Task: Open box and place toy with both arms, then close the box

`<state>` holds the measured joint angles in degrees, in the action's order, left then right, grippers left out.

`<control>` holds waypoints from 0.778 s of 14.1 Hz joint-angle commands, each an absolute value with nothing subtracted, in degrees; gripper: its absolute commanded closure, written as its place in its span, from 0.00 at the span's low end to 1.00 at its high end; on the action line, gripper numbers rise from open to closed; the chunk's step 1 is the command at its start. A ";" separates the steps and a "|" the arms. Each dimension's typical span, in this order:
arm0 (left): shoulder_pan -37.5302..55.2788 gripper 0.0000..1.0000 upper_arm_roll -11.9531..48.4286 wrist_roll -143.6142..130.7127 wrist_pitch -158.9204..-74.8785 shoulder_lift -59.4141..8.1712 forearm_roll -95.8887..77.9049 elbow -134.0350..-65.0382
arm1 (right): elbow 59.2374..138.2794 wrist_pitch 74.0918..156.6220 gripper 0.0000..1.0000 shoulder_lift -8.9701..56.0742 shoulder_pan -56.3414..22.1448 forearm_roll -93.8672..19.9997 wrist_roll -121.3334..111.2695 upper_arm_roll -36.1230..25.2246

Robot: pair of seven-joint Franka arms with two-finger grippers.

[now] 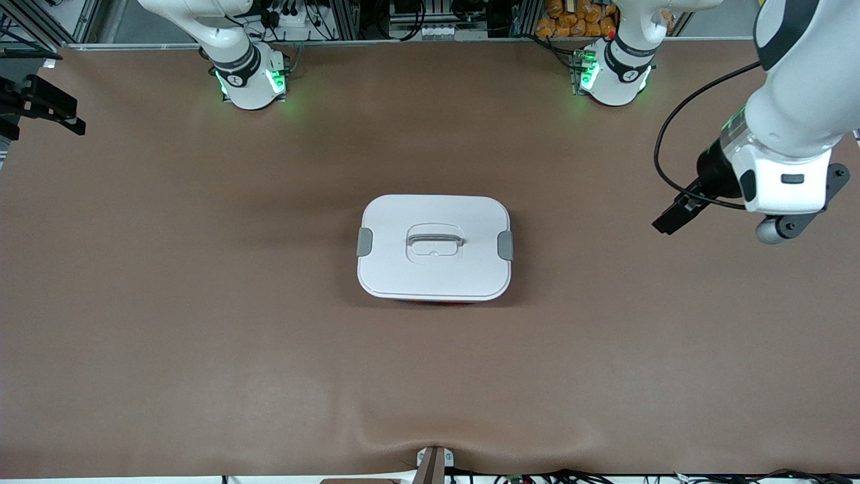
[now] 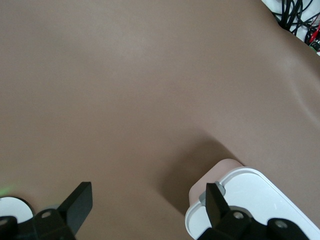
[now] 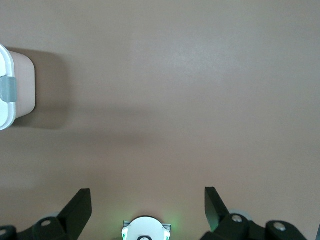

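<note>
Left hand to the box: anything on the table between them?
Nothing. In the left wrist view only bare brown table lies between the open left hand and the box; the front view shows the same at the left arm's end.

Brown table mat [image 1: 201, 323] covers the whole work surface; smooth, with a shallow ripple at the edge nearest the front camera. Small bracket [image 1: 433, 464] fixed at the middle of that edge. Along the top edge: tangled black cables [image 1: 295, 17], an orange cluster [image 1: 578, 19] of unclear items, metal framing [image 1: 60, 23]
</note>
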<state>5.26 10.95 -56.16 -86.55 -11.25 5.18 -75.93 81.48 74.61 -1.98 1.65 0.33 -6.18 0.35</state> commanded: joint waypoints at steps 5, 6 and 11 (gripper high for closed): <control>-0.96 0.00 11.34 -35.97 -82.09 -6.51 4.57 -77.52 | 82.79 74.71 0.00 -3.43 2.37 -0.79 -6.24 0.70; -1.14 0.00 11.25 -33.86 -82.09 -5.89 4.66 -78.22 | 82.71 74.71 0.00 -3.43 2.37 -0.79 -6.24 0.70; -1.68 0.00 7.22 -16.82 -82.53 0.07 4.57 -84.71 | 82.71 74.62 0.00 -3.43 2.20 -0.79 -6.24 0.70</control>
